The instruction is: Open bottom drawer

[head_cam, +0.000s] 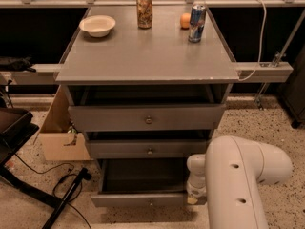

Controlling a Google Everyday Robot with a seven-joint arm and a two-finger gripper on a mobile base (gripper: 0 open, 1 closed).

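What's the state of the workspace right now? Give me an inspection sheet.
Surface: flat grey cabinet top, things along its back edge.
Job's things: slim grey bottom drawer, pulled out, dark interior showing.
Clutter: white bowl, tan can, blue can, orange round fruit.
Grippers: gripper at the drawer's right front corner, below the white arm.
Cables: white cable hanging at right; black cable on floor, left.
Surroundings: cardboard box left of cabinet; speckled floor.

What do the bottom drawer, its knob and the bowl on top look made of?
Bottom drawer: matte grey front, likely painted wood or laminate; no shine. Knob: small, round, glinting, probably metal. Bowl: smooth cream, ceramic or plastic, unclear which. The pincer sits at the drawer's right front corner, under the white arm.
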